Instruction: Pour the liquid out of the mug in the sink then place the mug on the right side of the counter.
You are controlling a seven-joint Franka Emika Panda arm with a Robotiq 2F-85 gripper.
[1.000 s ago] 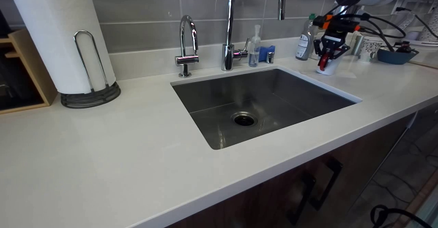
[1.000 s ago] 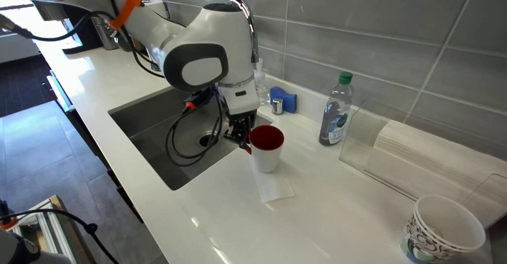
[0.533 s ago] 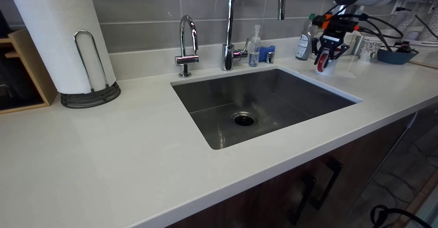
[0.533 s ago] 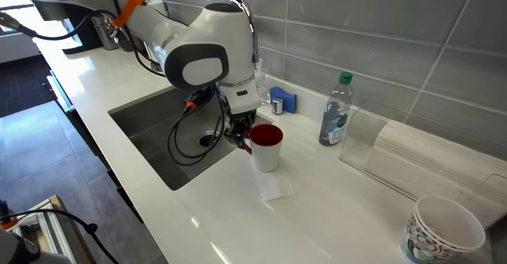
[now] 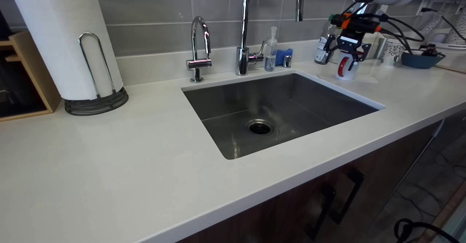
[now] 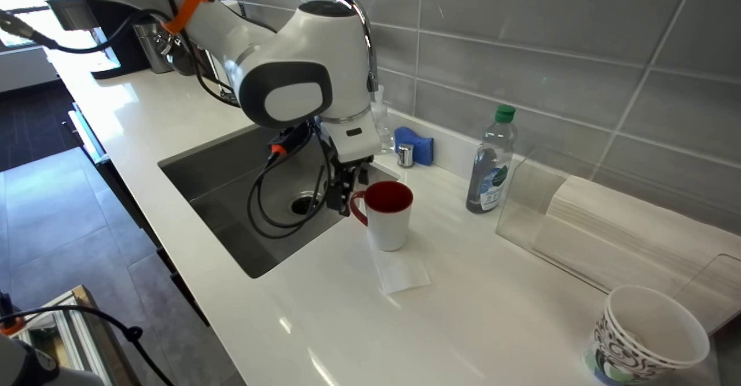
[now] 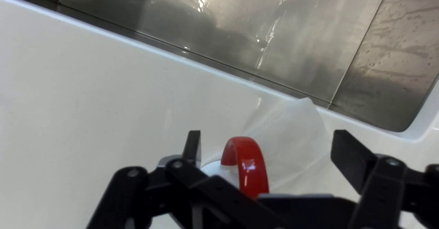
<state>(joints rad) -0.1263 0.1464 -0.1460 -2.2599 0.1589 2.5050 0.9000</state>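
The white mug (image 6: 389, 227) with a red inside and red handle stands upright on the counter (image 6: 463, 316), beside the sink (image 5: 236, 95) and partly on a thin white paper sheet (image 6: 405, 276). No liquid can be made out inside it. In the wrist view my gripper (image 7: 267, 134) is open, its fingers spread wide on either side of the mug's handle (image 7: 253, 169) and apart from it. The handle lies nearer the left finger in that view. Most of the mug's body is hidden there behind the gripper.
Behind the mug stand a dish soap bottle (image 6: 492, 166) and a blue sponge (image 6: 414, 144). A clear holder with paper towels (image 6: 625, 224) is along the wall, near a patterned paper cup (image 6: 642, 339). A tall faucet (image 5: 244, 28) rises behind the sink.
The fingers have spread and let go of the mug's handle. The mug has shifted very slightly and now stands alone. The gripper has risen slightly from it.
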